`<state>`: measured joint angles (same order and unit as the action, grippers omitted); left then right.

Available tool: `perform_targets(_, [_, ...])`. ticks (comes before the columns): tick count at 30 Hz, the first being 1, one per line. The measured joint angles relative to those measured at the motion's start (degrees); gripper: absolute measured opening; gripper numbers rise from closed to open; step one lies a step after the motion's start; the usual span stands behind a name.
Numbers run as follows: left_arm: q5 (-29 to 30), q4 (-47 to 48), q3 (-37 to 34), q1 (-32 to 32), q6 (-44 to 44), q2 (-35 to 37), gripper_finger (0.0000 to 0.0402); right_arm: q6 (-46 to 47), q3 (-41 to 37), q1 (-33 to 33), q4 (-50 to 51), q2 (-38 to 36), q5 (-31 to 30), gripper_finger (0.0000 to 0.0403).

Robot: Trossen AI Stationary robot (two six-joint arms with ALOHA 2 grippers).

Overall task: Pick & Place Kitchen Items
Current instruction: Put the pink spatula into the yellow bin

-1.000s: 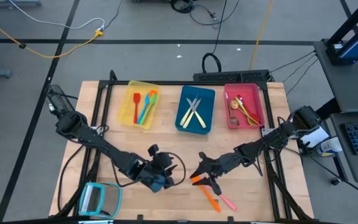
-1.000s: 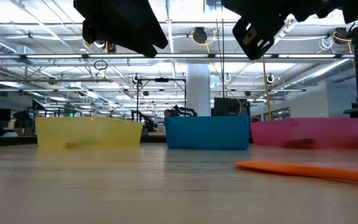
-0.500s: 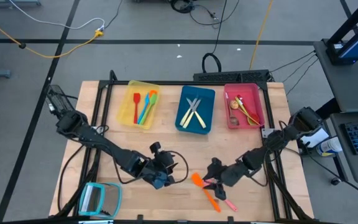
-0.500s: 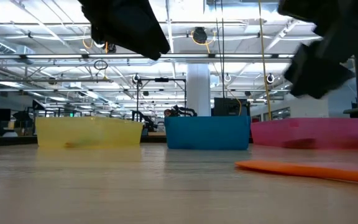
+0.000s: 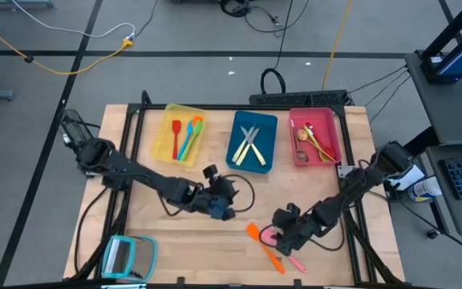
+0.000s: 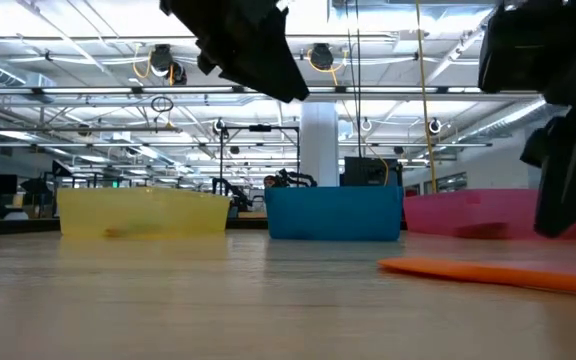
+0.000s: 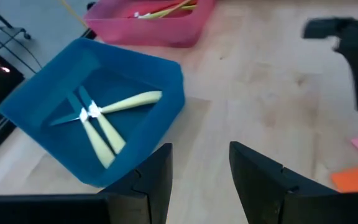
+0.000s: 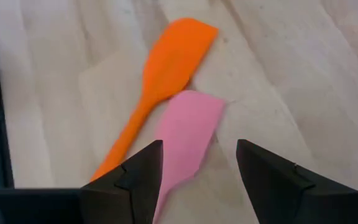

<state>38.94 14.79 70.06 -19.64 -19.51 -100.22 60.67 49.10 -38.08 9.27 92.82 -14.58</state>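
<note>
my right claw (image 8: 197, 180) covers the pink spatula's (image 8: 185, 134) handle, and the orange spatula's (image 8: 160, 81) handle end slips behind my finger. in the low view the orange spatula (image 6: 498, 272) runs off the frame edge. past my left claw (image 7: 197, 180), the utensils in the pink tray (image 7: 160, 28) are cut off.

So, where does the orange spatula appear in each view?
High view: orange spatula lies on the table's near right part, just left of the right gripper.
Low view: flat orange strip at right, in front of the pink tray.
Left wrist view: only an orange corner at the right edge.
Right wrist view: centre, beside the pink spatula.
Shared landmark: the pink spatula.
</note>
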Motion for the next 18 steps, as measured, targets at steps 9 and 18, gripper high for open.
perform_targets(9, [-6.25,0.01,0.0,4.14,1.35,0.0,0.0163,1.49,0.23,-0.09,-6.05,5.78,2.0,0.0197])
perform_targets(18, [-8.72,-0.03,0.0,5.05,1.02,0.0,0.0163,-8.53,0.24,-0.02,-1.4,6.85,-5.2,0.0196])
